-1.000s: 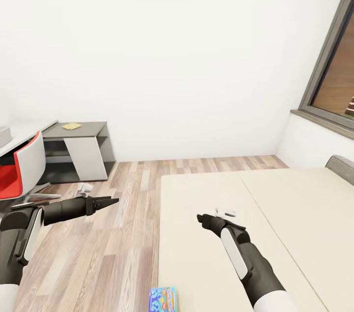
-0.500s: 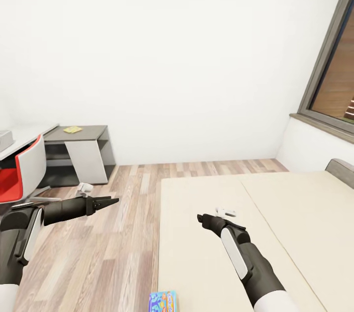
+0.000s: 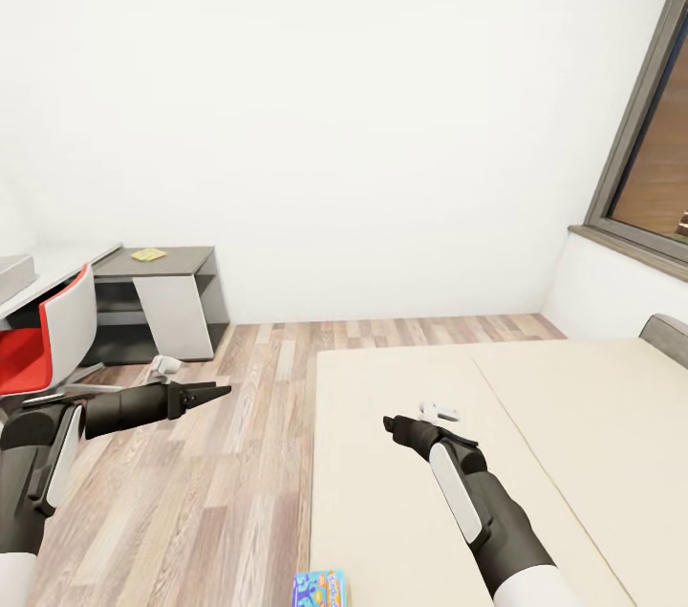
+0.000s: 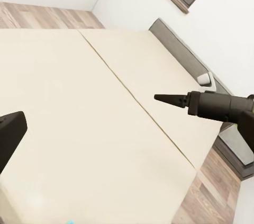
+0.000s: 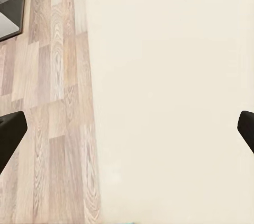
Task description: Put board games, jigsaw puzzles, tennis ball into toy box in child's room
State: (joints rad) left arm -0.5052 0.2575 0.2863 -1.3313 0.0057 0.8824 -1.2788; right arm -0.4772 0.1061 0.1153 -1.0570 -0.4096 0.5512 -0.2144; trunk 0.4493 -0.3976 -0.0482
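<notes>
Lying near the bed's (image 3: 573, 416) corner, blue board game (image 3: 318, 589); right pincer (image 3: 390, 424) apart, well beyond it.

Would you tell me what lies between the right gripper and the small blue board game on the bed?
In the head view, bare beige mattress lies between the right gripper and the blue board game.

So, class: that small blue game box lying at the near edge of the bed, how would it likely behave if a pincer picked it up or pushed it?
The small blue game box looks flat and boxy, so probably stiff and unlikely to roll. It seems small, so likely light. Lying flat near the edge of the bed, a push might slide it off toward the floor.
</notes>
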